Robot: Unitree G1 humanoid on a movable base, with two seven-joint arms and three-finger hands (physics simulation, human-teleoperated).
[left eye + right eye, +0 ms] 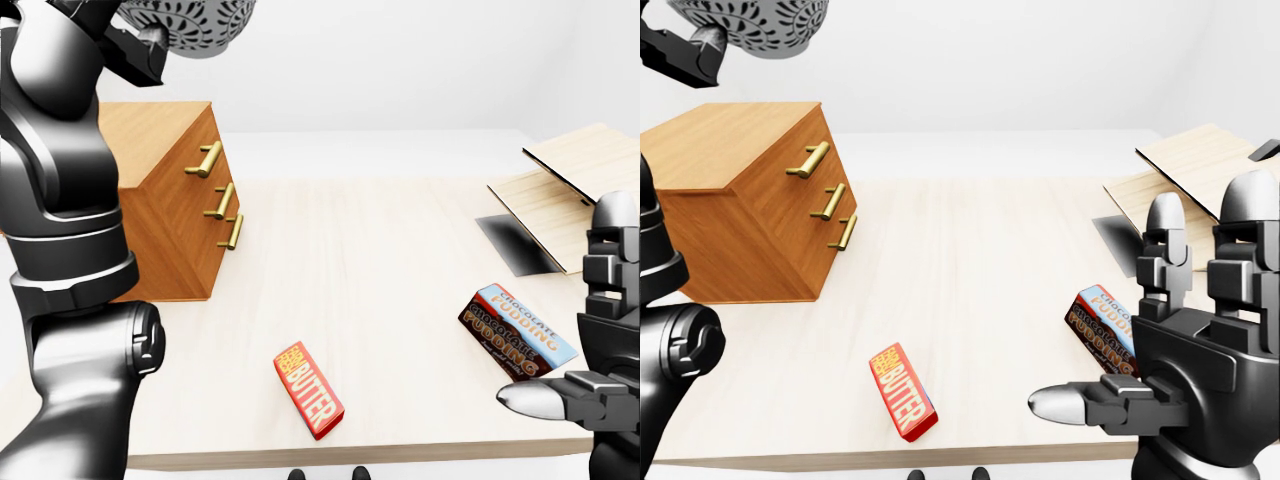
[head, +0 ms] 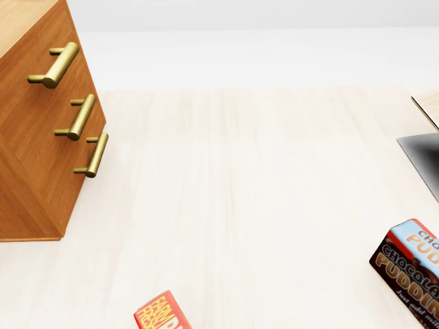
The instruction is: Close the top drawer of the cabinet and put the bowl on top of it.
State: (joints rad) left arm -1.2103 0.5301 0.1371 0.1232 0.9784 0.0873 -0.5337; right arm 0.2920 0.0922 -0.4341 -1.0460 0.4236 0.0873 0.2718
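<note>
I see a pale wooden surface (image 1: 400, 250). A flat red carton lettered BUTTER (image 1: 308, 390) lies near its bottom edge in the left-eye view, roughly midway along. A brown-and-blue chocolate pudding carton (image 1: 518, 330) lies toward the bottom right corner, well apart from it. A pale wooden rack with slanted boards stands at the right edge.

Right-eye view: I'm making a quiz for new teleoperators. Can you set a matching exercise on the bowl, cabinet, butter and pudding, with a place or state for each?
Things:
1. bowl
2. cabinet
3. butter
4. pudding

Place or state:
a. near the table's bottom edge
b. held up at top left
c. partly behind the right robot hand
d. all drawers shut

Pairs: 1-b, 2-d, 3-a, 4-c.
</note>
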